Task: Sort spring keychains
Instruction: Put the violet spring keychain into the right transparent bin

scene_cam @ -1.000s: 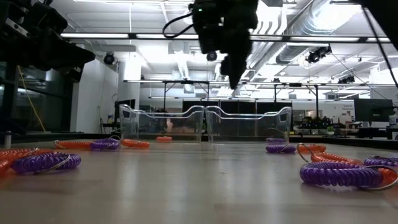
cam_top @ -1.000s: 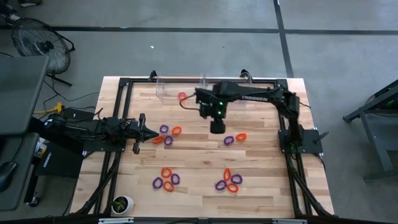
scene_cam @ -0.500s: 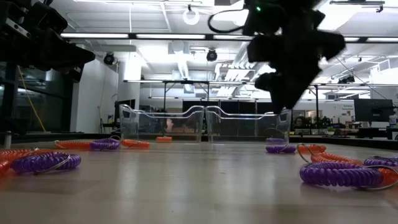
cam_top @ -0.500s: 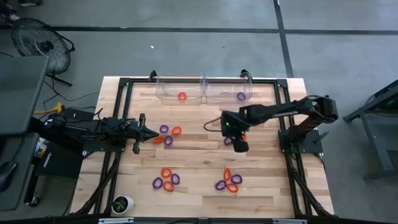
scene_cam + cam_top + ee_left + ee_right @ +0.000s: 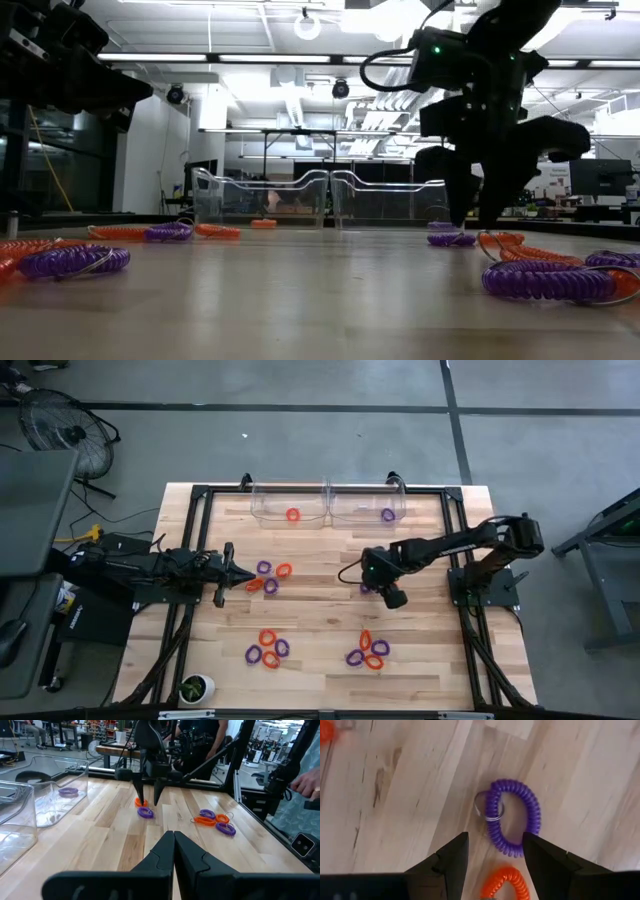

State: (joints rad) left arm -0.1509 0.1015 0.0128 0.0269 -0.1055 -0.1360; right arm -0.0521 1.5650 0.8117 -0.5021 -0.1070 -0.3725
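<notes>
My right gripper (image 5: 378, 584) is open and points down, right of the table's middle. It stands low over a purple spring keychain (image 5: 512, 817) with an orange one (image 5: 505, 882) beside it. In the low view its fingertips (image 5: 476, 226) are just above the table by the purple coil (image 5: 452, 239), and I see no touch. My left gripper (image 5: 173, 840) is shut and waits at the table's left side, next to a small cluster of keychains (image 5: 268, 575). Two more clusters (image 5: 267, 648) (image 5: 367, 653) lie flat near the near edge.
Two clear bins stand side by side at the far edge. The left bin (image 5: 270, 505) holds an orange keychain (image 5: 292, 515) and the right bin (image 5: 350, 505) a purple one (image 5: 387, 515). Bare wood lies between the clusters. People stand beyond the table in the left wrist view.
My right gripper has swung from near the bins toward the table's near and right side. It has come down from high above the table to just over the purple keychain. The left arm has kept still.
</notes>
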